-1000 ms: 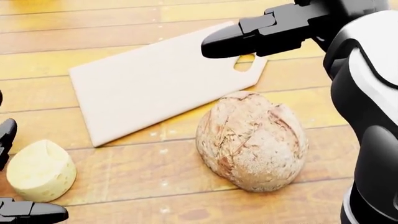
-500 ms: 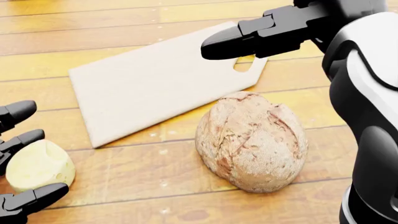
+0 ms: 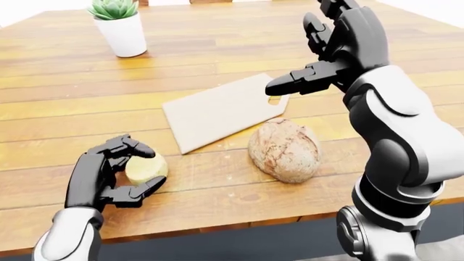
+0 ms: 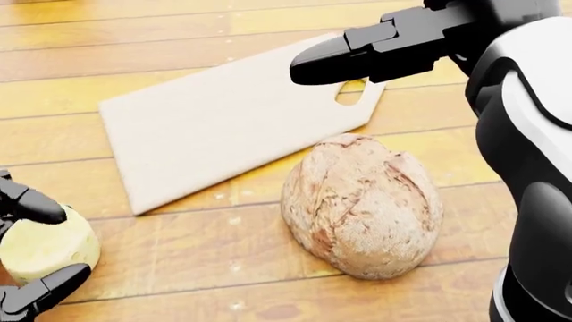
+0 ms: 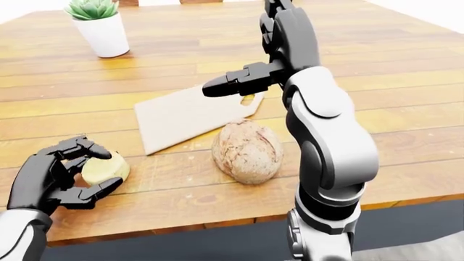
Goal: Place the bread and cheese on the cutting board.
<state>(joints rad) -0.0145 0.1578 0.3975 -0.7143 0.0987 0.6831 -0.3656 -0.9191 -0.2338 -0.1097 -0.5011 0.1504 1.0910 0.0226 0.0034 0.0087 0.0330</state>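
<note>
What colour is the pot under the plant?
White, seen best in the left-eye view: the pot.

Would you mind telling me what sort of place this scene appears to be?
Probably a kitchen or dining table set for food prep, in simulation: a wooden plank table carrying a cutting board, a round bread loaf and a potted succulent.

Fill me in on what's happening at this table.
A humanoid robot is working at a wooden table. Its left hand has its fingers curled round the cheese near the table's lower left edge. The right hand hangs open in the air above the cutting board's handle end. The bread sits on the table just beside the cutting board, which has nothing on it yet. A potted succulent stands at upper left.
</note>
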